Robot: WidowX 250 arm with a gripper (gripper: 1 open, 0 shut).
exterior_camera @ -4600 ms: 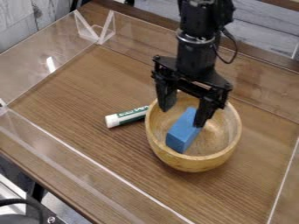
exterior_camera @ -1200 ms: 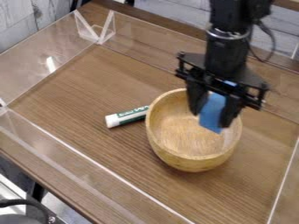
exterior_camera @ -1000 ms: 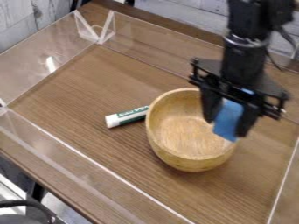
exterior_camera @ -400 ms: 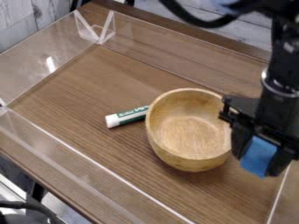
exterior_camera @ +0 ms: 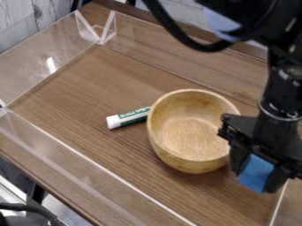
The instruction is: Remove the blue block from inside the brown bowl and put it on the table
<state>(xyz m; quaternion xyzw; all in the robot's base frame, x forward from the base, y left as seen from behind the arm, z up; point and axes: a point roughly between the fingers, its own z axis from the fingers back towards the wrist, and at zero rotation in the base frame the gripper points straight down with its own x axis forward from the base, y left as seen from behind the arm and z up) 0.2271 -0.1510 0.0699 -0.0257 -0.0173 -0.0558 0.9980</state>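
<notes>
Camera view looked down across a dark wood-grain table (exterior_camera: pixel 83 97) edged by low clear plastic walls (exterior_camera: pixel 24 66). Near the middle sat the brown bowl (exterior_camera: pixel 189 131), round, light wood with a thick rim, and nothing lay inside it. Just left of the bowl, a small white tube (exterior_camera: pixel 129 116) with green print lay flat on the tabletop, its near end close to the bowl's rim. At the right, a black robot arm (exterior_camera: pixel 283 84) reached down from above. Its gripper (exterior_camera: pixel 260 168) pointed straight down and was pinching the blue block (exterior_camera: pixel 257 170) between its black fingers (exterior_camera: pixel 237 157). The block hung low beside the bowl's right edge, outside the rim. Whether it touched the tabletop could not be told.
</notes>
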